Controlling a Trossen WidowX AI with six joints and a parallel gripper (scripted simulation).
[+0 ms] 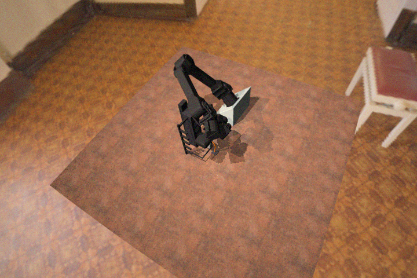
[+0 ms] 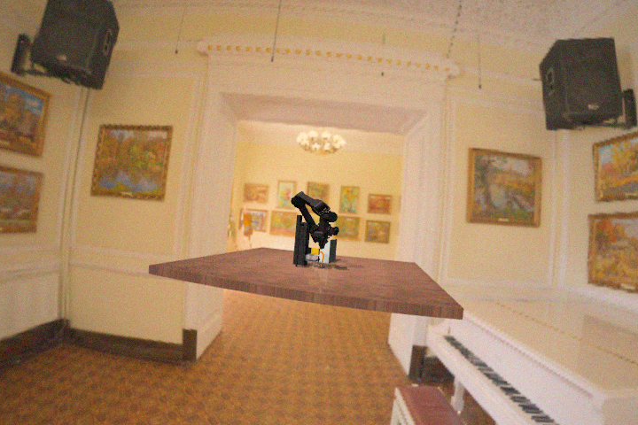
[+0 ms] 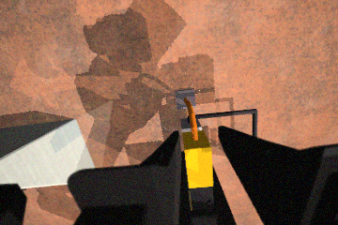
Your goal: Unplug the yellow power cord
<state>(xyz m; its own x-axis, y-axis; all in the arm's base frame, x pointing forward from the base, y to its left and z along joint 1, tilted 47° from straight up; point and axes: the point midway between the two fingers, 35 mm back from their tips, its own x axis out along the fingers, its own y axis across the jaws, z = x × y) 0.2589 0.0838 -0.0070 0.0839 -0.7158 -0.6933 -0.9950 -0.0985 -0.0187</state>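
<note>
The yellow plug (image 2: 314,251) (image 3: 199,166) sits low in front of the arm's base, on a pale grey body that seems to be the power strip (image 2: 311,258). Whether its prongs are seated cannot be seen. The orange-yellow cord (image 1: 214,146) (image 2: 322,256) (image 3: 192,117) runs from the plug to a small grey-blue block (image 3: 185,98) on the table. My gripper (image 3: 198,133) is part open, above the plug. In the wrist view the plug appears between the fingers, near the left one, with a gap to the right one. The arm hides most of this in the top view.
A pale box with a dark side (image 1: 241,106) (image 3: 66,152) stands close by, left in the wrist view. A thin black wire rack (image 1: 182,139) (image 3: 255,123) is beside the plug. A tall black stand (image 2: 299,240) rises behind. The brown table top (image 1: 215,202) (image 2: 380,288) has open edges.
</note>
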